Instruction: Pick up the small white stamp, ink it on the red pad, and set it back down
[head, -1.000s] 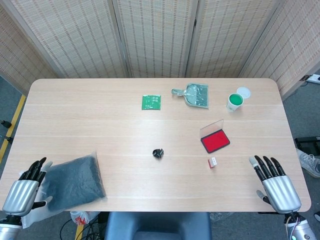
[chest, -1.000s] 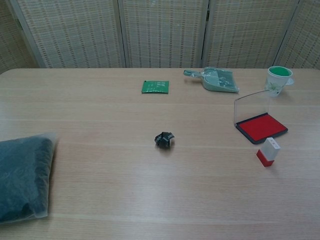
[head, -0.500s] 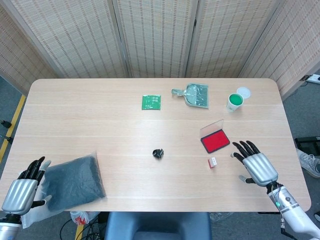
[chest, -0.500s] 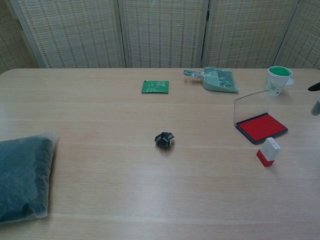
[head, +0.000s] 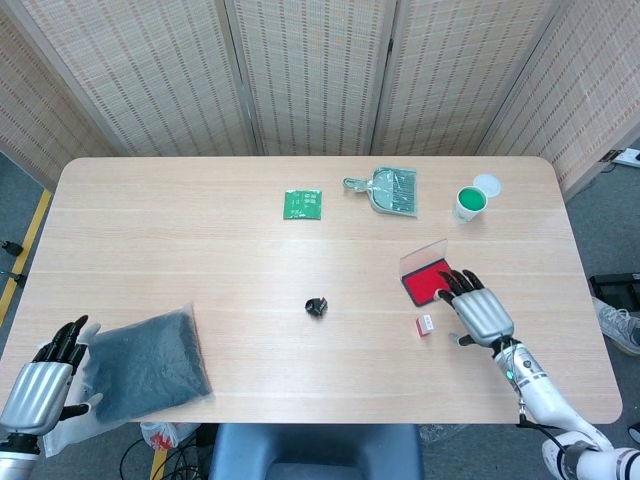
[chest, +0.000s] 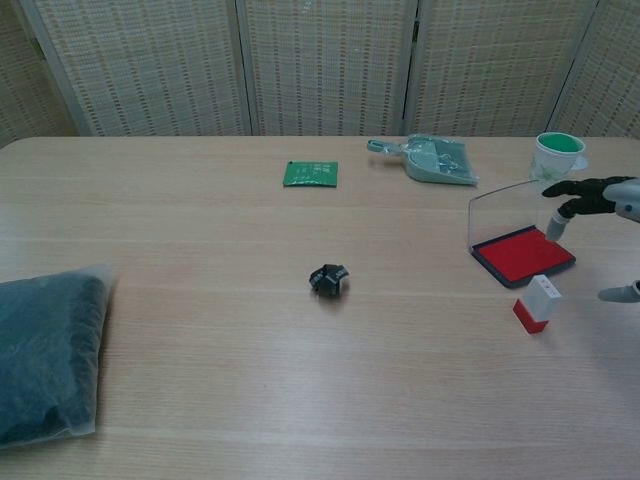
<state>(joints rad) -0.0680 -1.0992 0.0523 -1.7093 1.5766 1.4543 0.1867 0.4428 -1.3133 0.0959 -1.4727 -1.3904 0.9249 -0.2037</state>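
Step 1, reach: our right hand (head: 478, 313), fingers spread and empty, hovers beside the stamp (head: 425, 324) standing by the red pad (head: 430, 283); next we must pinch it.

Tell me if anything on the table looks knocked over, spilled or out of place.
Nothing is spilled or damaged. The small white stamp stands upright beside the red pad, whose clear lid is propped open. The only oddity is the dark bag, which overhangs the table's near edge.

Your right hand (chest: 600, 205) runs off the chest view's right edge, and your left hand (head: 40, 385) is cut by the head view's bottom corner.
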